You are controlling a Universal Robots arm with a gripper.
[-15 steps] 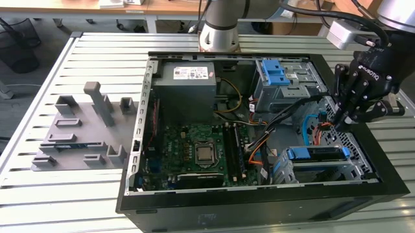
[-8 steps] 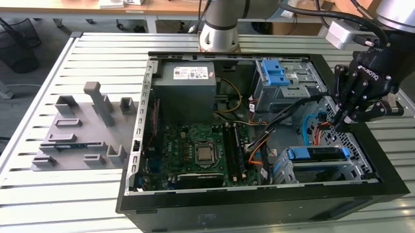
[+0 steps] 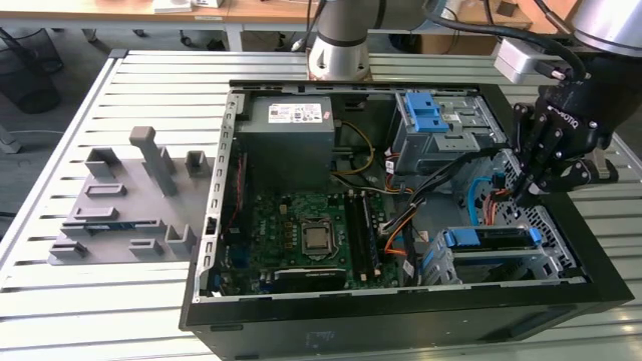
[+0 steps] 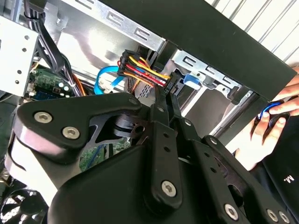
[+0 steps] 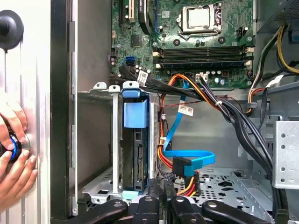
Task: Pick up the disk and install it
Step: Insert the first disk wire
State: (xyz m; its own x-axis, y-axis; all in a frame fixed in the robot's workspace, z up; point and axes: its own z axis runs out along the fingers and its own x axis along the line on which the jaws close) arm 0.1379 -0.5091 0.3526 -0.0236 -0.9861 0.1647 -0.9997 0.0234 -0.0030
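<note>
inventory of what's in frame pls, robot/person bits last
PC case: 1, black, open on the slatted table.
Disk: 1, blue carrier, seated edge-on in the grey bay at the case's near corner on the exterior view's right; also.
Cage: 1, grey with blue latches, at the case's far side.
Power supply: 1, grey, white sticker, far end of the case.
Motherboard: 1, green, on the case floor.
Cables: several, blue, orange, yellow, black, beside the disk.
Fixture: 1, grey, on the table at the exterior view's left.
Gripper: 1, black, above the disk bay.
Hands: 2, outside the case wall, around a small blue and black item.
</note>
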